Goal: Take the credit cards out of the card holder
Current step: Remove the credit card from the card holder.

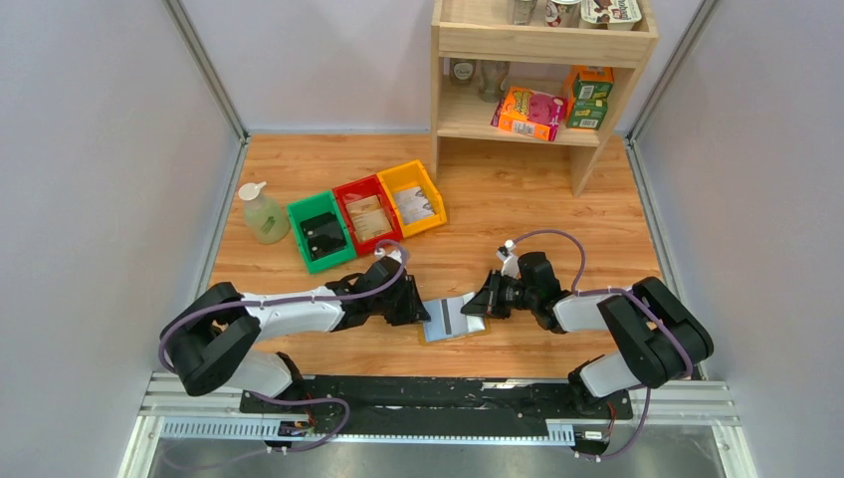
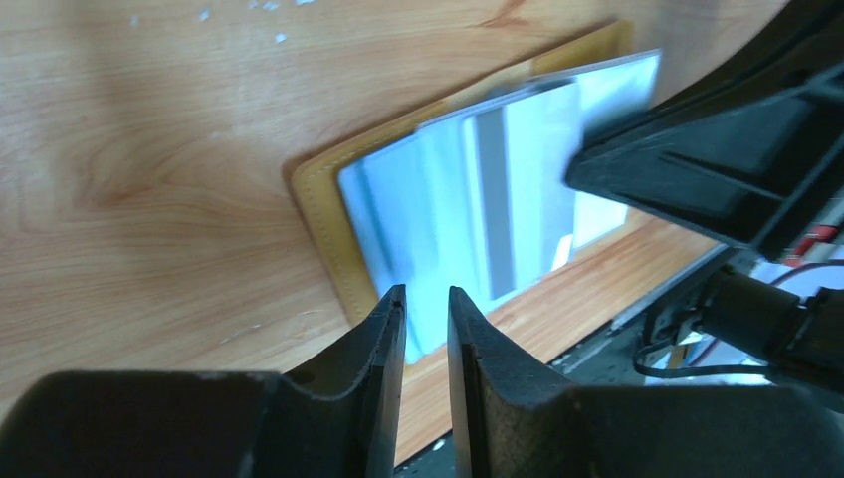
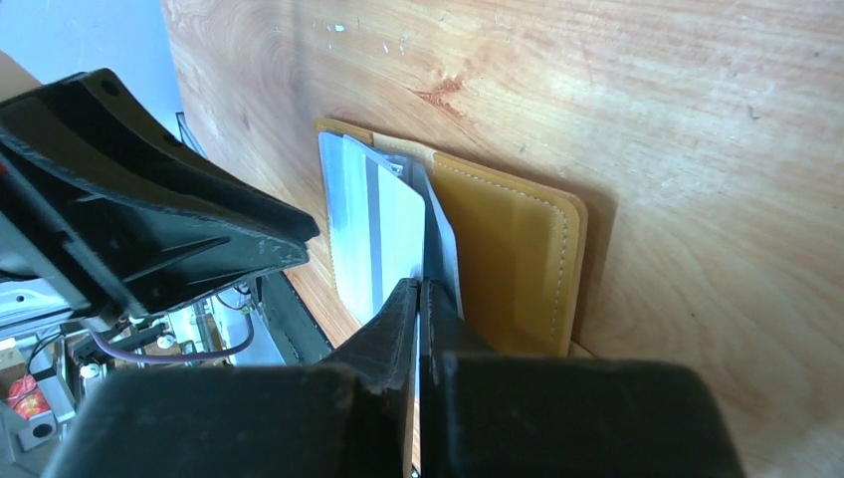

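Note:
The mustard-yellow card holder (image 1: 476, 331) lies open on the wooden table near its front edge, between both grippers. It shows in the left wrist view (image 2: 323, 224) and the right wrist view (image 3: 508, 249). Pale credit cards (image 1: 448, 319), one whitish with a dark stripe (image 2: 488, 189), stick out of its pocket (image 3: 373, 229). My right gripper (image 1: 486, 304) (image 3: 422, 284) is shut on the edge of one thin pale card (image 3: 443, 234), seen edge-on. My left gripper (image 1: 423, 311) (image 2: 426, 294) sits low over the holder's left edge, jaws a narrow gap apart, nothing between them.
Green (image 1: 320, 231), red (image 1: 366, 214) and yellow (image 1: 413, 197) bins stand in a row behind the left arm, with a soap bottle (image 1: 262, 214) beside them. A wooden shelf (image 1: 542, 70) with boxes stands at the back right. The black base rail (image 1: 428, 393) runs just below the holder.

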Controlling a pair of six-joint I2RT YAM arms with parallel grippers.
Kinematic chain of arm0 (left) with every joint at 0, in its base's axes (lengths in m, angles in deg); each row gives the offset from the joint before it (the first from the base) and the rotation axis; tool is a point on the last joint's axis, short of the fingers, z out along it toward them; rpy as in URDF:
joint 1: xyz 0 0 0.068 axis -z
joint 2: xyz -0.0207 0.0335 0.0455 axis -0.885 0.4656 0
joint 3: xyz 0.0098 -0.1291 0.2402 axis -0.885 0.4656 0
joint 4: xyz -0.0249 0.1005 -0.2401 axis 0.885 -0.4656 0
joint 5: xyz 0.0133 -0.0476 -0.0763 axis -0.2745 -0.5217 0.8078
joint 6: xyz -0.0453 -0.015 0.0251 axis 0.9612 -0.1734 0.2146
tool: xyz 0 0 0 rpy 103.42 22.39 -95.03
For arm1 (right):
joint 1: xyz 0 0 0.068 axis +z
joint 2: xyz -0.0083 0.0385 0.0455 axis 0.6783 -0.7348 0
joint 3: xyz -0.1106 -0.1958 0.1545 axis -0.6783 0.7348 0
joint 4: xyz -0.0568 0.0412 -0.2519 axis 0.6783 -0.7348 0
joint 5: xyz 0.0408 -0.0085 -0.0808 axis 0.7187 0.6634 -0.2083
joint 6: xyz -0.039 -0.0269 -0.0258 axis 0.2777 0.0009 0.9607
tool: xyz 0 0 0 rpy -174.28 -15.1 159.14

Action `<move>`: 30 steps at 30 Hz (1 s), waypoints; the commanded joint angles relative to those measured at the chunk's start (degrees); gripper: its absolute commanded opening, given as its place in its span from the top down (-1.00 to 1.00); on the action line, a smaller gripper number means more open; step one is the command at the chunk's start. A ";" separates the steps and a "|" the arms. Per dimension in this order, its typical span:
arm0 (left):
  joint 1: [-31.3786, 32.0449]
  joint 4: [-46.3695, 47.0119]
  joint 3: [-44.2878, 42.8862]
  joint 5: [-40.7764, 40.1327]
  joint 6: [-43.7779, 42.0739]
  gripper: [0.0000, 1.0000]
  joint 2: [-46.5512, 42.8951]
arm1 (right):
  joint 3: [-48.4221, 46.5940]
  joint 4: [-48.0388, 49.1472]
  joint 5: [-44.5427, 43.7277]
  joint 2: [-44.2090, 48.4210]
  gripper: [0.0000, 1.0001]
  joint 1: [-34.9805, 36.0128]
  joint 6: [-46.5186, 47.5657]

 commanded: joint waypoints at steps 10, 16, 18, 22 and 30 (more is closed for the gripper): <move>0.52 3.49 -9.56 4.21 -2.55 0.28 3.35 | -0.57 -3.26 -0.50 4.05 1.00 -0.26 1.46; 0.52 3.84 -7.19 4.57 -0.01 0.40 7.66 | -0.74 -6.15 -1.29 5.10 1.00 -0.44 2.51; 0.61 3.76 -4.91 3.35 0.17 0.41 7.75 | -1.00 -7.73 -1.73 6.24 1.00 -0.79 2.95; 0.61 3.23 -2.54 2.28 0.43 0.45 7.93 | -2.14 -12.65 -3.22 8.61 1.00 -1.76 4.62; 0.61 2.70 -0.77 1.14 0.79 0.47 7.05 | -4.16 -25.65 -7.00 17.75 1.00 -3.95 8.75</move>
